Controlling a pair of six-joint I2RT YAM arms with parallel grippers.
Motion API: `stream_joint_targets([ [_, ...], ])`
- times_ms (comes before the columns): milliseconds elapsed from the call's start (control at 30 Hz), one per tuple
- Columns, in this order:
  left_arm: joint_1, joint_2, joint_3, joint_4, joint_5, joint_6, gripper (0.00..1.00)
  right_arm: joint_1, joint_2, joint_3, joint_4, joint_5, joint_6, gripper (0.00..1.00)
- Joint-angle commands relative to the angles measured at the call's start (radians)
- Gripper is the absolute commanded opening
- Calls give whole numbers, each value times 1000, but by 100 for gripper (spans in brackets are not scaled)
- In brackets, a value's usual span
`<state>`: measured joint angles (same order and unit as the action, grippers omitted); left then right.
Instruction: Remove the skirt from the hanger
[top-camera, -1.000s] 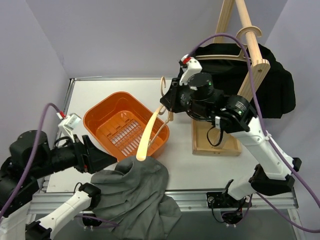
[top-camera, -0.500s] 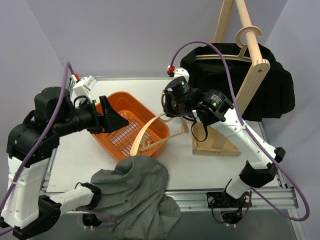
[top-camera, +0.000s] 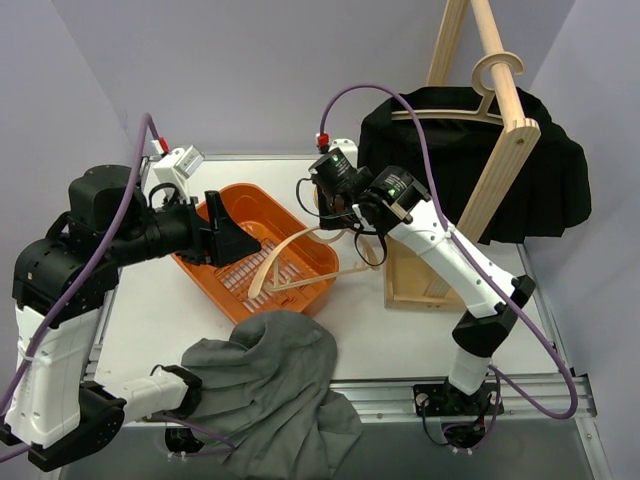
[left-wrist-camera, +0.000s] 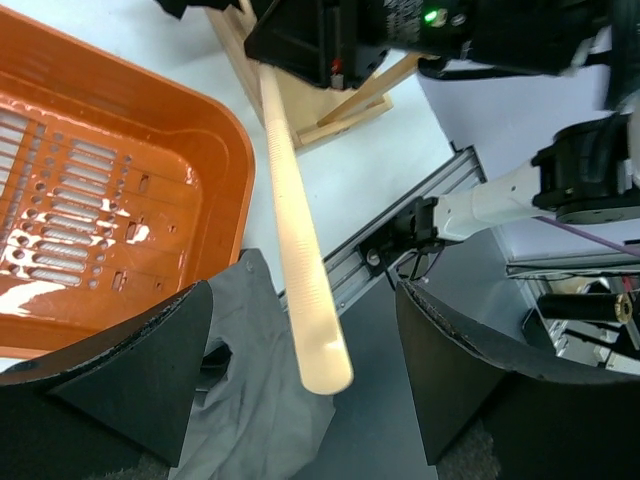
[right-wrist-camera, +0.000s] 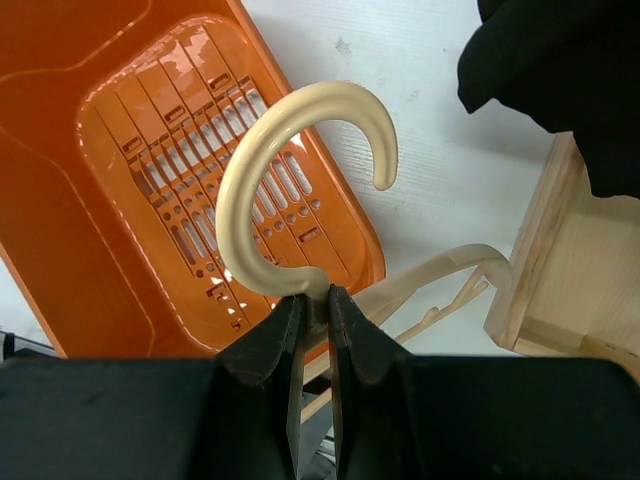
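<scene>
Smooth, pale wooden hanger (top-camera: 285, 255) with a round hook and curved arms, bare of cloth, tilted over the orange slotted plastic basket (top-camera: 255, 195). Pinched at the root of the hook by the right hand (right-wrist-camera: 310, 300), fingers pressed together on the wood. Left hand (left-wrist-camera: 305, 340) spread apart and gripping nothing, with one finely ribbed hanger arm showing between its black fingers (left-wrist-camera: 140, 380). Soft grey fabric skirt (top-camera: 275, 385) off the hanger, heaped in loose folds at the near edge of the white bench (top-camera: 370, 340) and spilling over it, just beside the basket's near corner. Open bench surface to the right of the skirt and behind the basket. At far right, a light wooden rack (top-camera: 510, 140) on a flat wooden base (top-camera: 410, 285), close to the right arm, carrying a black garment (top-camera: 545, 170) on a second hanger (top-camera: 495, 70).
</scene>
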<state>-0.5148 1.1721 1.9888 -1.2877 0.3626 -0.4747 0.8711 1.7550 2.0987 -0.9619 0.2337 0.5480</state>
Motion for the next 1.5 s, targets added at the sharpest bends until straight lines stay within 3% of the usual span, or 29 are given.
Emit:
stream_joint_targets([
  [0, -30, 34, 22, -48, -39, 53, 82, -7, -6, 69, -27, 1, -5, 0],
  [467, -195, 127, 31, -39, -152, 45, 82, -20, 49, 193, -60, -25, -2, 0],
  [667, -203, 149, 25, -53, -155, 51, 72, -20, 47, 207, -60, -30, 1, 0],
  [800, -205, 152, 24, -51, -160, 50, 55, -20, 47, 207, -60, -28, 0, 0],
  [833, -206, 156, 27, -51, -162, 48, 45, -21, 47, 205, -60, -28, 0, 0],
  [933, -205, 164, 33, -53, -162, 47, 30, -21, 46, 205, -52, -30, 0, 0],
  [967, -206, 167, 33, -55, -162, 47, 17, -21, 44, 207, -49, -31, -2, 0],
  [1033, -205, 170, 33, -61, -168, 51, 3, -23, 41, 210, -38, -51, -3, 0],
  [1167, -206, 164, 33, -55, -163, 65, 2, -23, 18, 207, -26, -82, -26, 2],
  [1200, -205, 161, 30, -50, -157, 70, 2, -24, 11, 205, -21, -95, -36, 10],
  [1233, -206, 156, 28, -50, -154, 73, 2, -24, -9, 204, -20, -109, -45, 32],
  [1300, -206, 158, 28, -53, -159, 82, 2, -24, -40, 201, -21, -160, -72, 52],
  [1333, -206, 155, 30, -52, -157, 87, 2, -24, -46, 204, -44, -171, -75, 69],
  [1433, -205, 150, 38, -42, -146, 100, 2, -26, -78, 219, -98, -212, -86, 89],
  [1467, -205, 149, 39, -35, -145, 111, 2, -26, -90, 221, -106, -223, -88, 91],
])
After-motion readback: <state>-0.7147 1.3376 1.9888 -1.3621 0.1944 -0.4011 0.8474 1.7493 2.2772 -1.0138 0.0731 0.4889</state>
